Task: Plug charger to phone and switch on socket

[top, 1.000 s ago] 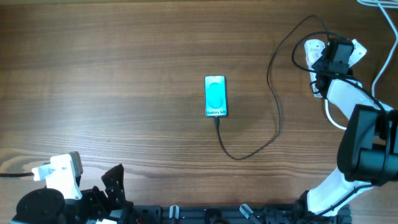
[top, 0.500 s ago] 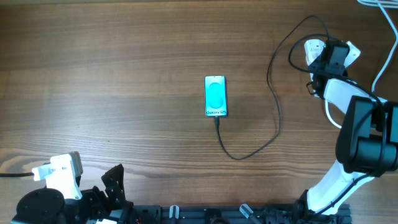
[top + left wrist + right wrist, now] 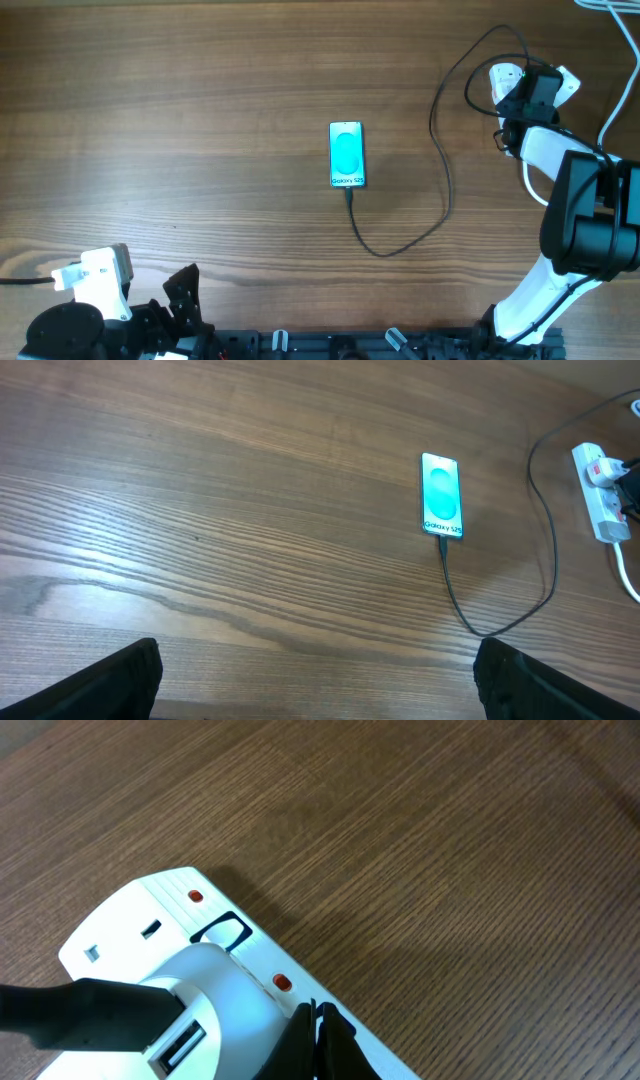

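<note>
Right gripper (image 3: 318, 1025) has edged onto the socket (image 3: 120, 925) at the bench's far right corner, jaws pressed together, perhaps touching its switch; press straight down. Charger (image 3: 440, 150) already meets the phone (image 3: 346, 153), well off every edge. Left gripper (image 3: 315, 670) jaws spread.

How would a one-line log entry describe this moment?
phone: cable plugged in | right gripper: shut, tip at socket | left gripper: open

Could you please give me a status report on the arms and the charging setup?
Left gripper open, parked. Right gripper shut, at the socket by a red mark; contact unclear. Charger in the phone. Nothing in the way.
</note>
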`<state>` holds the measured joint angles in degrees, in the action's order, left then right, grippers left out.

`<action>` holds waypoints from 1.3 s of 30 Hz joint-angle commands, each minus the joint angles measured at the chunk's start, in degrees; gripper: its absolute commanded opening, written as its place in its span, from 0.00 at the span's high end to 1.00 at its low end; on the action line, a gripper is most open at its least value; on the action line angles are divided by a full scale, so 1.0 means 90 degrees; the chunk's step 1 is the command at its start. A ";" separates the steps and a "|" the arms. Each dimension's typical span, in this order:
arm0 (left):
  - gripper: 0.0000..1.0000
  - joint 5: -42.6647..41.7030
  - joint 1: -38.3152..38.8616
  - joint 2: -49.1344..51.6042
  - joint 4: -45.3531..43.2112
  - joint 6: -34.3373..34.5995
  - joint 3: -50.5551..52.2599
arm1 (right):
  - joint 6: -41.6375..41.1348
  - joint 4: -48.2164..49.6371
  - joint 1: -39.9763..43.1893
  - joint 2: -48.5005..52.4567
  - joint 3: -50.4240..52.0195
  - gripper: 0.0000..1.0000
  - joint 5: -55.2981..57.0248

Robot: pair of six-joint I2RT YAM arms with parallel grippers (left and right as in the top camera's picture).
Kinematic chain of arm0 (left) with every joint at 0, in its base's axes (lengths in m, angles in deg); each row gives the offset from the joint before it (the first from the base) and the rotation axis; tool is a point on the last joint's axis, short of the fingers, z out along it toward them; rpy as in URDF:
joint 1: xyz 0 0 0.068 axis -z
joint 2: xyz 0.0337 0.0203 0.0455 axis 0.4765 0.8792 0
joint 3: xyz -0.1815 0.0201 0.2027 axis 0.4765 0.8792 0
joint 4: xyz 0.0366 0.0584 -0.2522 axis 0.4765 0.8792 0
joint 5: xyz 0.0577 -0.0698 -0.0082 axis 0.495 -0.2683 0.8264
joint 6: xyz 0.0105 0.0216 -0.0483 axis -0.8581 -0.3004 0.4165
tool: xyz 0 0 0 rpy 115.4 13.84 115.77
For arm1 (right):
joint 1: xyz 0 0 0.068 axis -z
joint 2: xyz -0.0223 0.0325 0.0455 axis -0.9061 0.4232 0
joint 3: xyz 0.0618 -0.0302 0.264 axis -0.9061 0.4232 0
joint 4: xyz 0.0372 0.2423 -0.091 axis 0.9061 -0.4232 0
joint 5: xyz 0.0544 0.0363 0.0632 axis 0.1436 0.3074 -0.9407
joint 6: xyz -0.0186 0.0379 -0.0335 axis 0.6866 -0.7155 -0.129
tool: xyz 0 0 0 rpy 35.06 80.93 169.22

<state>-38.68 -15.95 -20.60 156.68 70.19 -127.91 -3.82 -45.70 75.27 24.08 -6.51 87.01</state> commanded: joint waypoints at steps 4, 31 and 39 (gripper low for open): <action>0.00 0.0117 0.0044 -0.0051 -0.0027 0.0024 0.0039 | 0.0058 0.0051 -0.0019 0.0342 -0.0075 0.96 -0.0170; 0.00 0.0036 0.0044 -0.0398 -0.0029 0.0012 0.0039 | -0.0760 -0.2764 -0.0724 -0.0889 -0.0075 0.96 -0.0287; 0.00 0.0279 0.0044 -0.2555 -0.0053 0.0007 0.0039 | -0.1129 -0.3334 -0.0753 -0.1715 -0.0075 0.96 -0.0928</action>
<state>-38.31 -15.95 -36.76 156.37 70.17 -127.69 -12.35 -74.71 68.65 11.27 -7.38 82.18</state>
